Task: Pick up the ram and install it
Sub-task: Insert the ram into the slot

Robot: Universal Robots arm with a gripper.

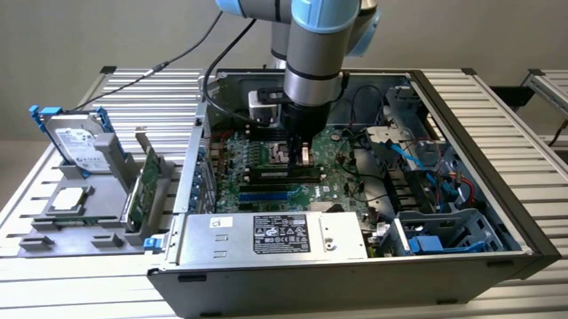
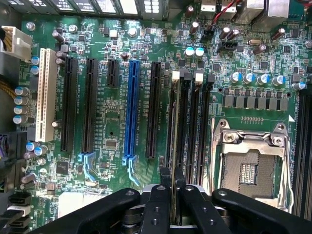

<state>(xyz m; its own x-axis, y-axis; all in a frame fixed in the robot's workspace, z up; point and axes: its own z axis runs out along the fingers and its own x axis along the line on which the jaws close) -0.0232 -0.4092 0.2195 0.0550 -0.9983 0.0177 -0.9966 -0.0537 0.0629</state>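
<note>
Looking along the gripper [image 2: 173,187], you have the ram [image 2: 174,161] clenched edge-on between its fingers, directly under the tool. Its long axis runs straight out ahead of the fingers, parallel to the black memory slots [image 2: 195,126] below. It seems lined up over the slot nearest the tool's centreline, but you cannot tell whether it touches. The processor socket [image 2: 248,165] lies to one side and the blue slot [image 2: 130,107] to the other.
</note>
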